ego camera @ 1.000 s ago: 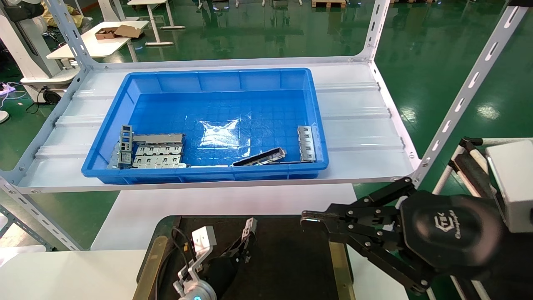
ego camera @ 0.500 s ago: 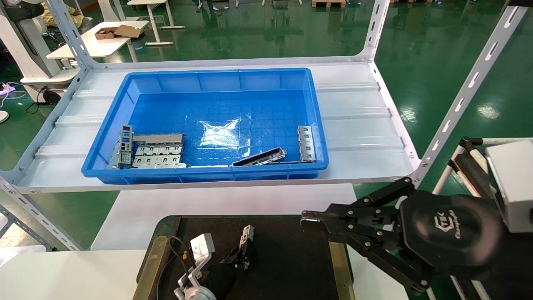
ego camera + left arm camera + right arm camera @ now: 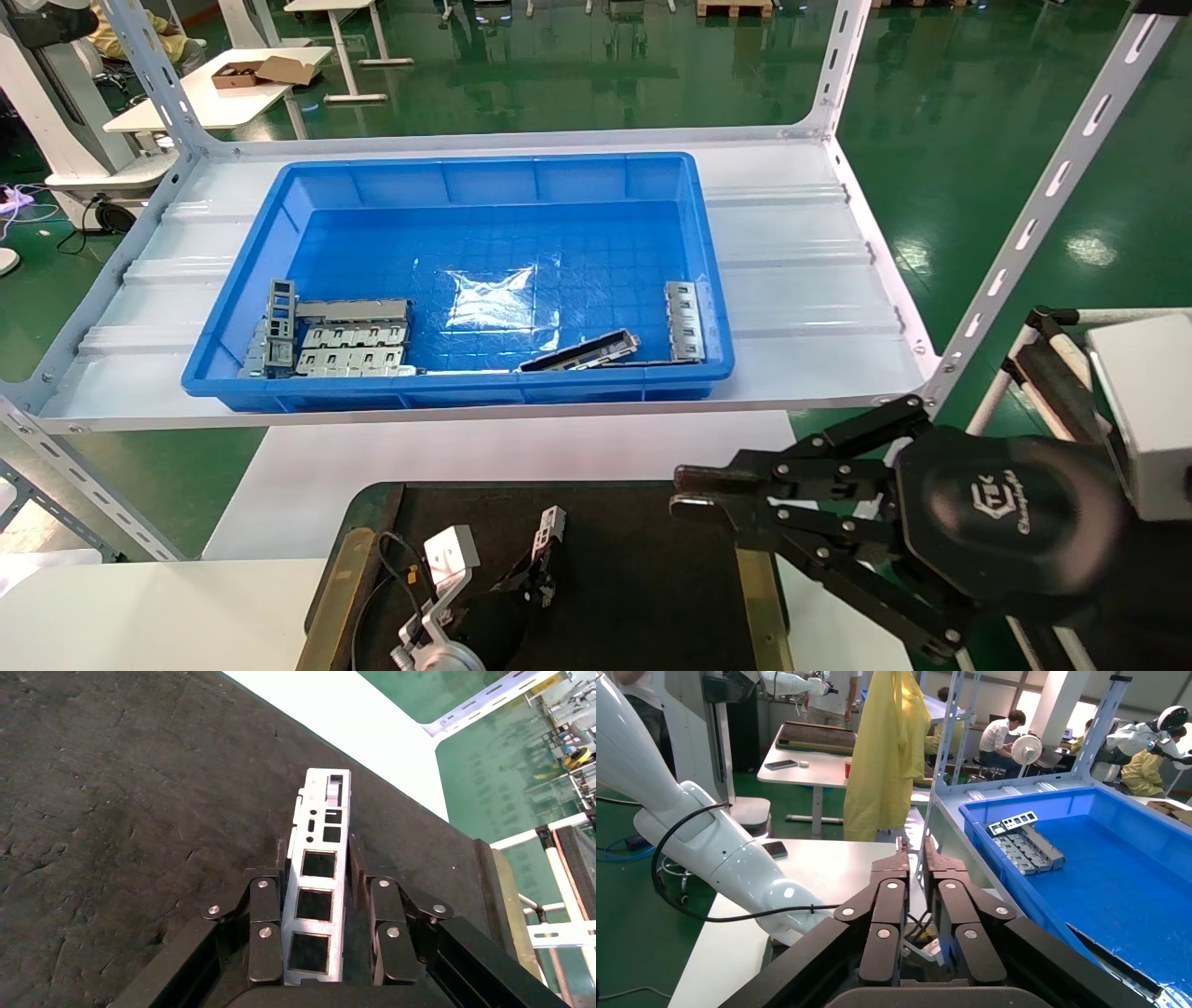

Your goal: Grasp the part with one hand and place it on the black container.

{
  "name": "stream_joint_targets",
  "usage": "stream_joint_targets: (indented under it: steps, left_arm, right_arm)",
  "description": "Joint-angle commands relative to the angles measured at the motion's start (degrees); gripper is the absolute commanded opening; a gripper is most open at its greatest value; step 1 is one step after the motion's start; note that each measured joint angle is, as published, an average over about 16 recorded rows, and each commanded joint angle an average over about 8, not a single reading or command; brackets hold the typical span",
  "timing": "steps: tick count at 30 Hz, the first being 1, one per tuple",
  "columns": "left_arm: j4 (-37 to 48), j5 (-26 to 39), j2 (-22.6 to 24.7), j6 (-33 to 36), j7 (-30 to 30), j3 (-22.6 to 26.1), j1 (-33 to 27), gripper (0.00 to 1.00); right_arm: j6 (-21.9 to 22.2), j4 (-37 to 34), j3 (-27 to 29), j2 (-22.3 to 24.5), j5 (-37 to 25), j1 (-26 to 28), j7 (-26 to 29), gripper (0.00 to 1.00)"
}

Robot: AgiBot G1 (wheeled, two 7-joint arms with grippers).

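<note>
The part [image 3: 318, 874], a silver-grey bar with square windows, sits between the fingers of my left gripper [image 3: 318, 859], which is shut on it. In the head view the left gripper [image 3: 538, 564] is at the bottom edge. It holds the part [image 3: 551, 522] tilted, close above the black container [image 3: 652, 578]. The container's matte dark surface fills the left wrist view [image 3: 105, 811]. My right gripper [image 3: 678, 494] hovers empty at the container's right side, its fingers a little apart. It also shows in the right wrist view [image 3: 914, 850].
A blue bin [image 3: 466, 391] stands on the white shelf behind the container, with several silver parts [image 3: 349, 335], a dark channel piece [image 3: 582, 351] and a plate [image 3: 684, 321]. Brass strips [image 3: 759, 596] line the container's sides. A slanted shelf post [image 3: 1024, 242] rises on the right.
My left gripper has sunk lower and slightly nearer with the part, closer to the black container. The right gripper's fingertips have parted a little; that arm has otherwise stayed put.
</note>
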Motion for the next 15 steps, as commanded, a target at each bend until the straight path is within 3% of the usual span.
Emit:
stream_joint_targets:
  steps: [1,15]
  left_arm:
    - [-0.04,-1.06,0.00,-0.49,0.39,0.67,-0.16,1.00]
    - [-3.39,-8.92,-1.48,-3.59,5.38,6.05,-2.50,1.00]
  right_arm:
    - [0.00,0.00,0.00,0.00,0.00,0.00,0.00,1.00]
    - [0.01,0.00,-0.02,0.01,0.01,0.00,-0.01,1.00]
